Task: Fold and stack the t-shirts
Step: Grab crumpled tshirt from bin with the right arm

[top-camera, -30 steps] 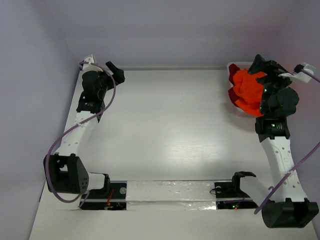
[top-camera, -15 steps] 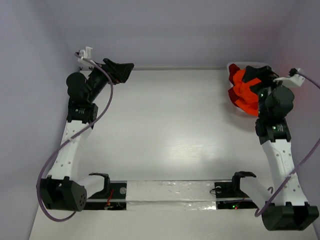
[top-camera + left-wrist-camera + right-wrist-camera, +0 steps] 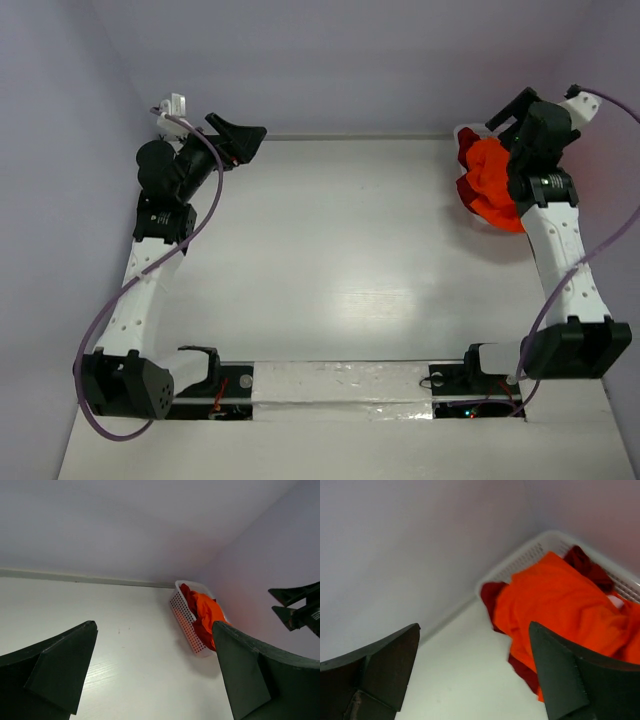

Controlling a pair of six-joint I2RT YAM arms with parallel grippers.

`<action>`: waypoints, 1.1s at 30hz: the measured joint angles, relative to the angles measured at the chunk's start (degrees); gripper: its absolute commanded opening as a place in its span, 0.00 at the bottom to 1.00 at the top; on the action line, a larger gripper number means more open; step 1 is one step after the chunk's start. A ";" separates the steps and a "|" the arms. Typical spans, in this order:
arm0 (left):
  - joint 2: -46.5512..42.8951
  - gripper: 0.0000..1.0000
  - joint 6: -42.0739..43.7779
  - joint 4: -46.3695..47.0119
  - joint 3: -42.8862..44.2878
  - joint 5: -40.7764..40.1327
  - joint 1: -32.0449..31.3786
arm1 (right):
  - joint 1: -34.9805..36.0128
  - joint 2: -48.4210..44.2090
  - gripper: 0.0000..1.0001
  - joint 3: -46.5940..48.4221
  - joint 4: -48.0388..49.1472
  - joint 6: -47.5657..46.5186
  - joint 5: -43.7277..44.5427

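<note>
My right fingers [image 3: 508, 112] stand wide above the orange t-shirt [image 3: 560, 600], heaped on dark red t-shirts [image 3: 490, 592] in the basket [image 3: 520, 557] at the desk's [image 3: 340, 250] far right corner. I should pinch one raised orange fold only. My left fingers [image 3: 243, 135] hang wide at the far left corner.

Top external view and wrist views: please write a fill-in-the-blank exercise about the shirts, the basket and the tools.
The top t-shirt in the white basket is bright ___.
The basket stands at the far ___ corner of the table.
The left tool and the right tool are both ___, holding nothing.
Missing: orange; right; open.
</note>
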 measured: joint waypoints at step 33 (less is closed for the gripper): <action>3.45 0.99 0.57 -21.86 13.03 -15.19 -0.50 | -8.24 15.47 0.80 0.52 -26.25 12.90 -3.17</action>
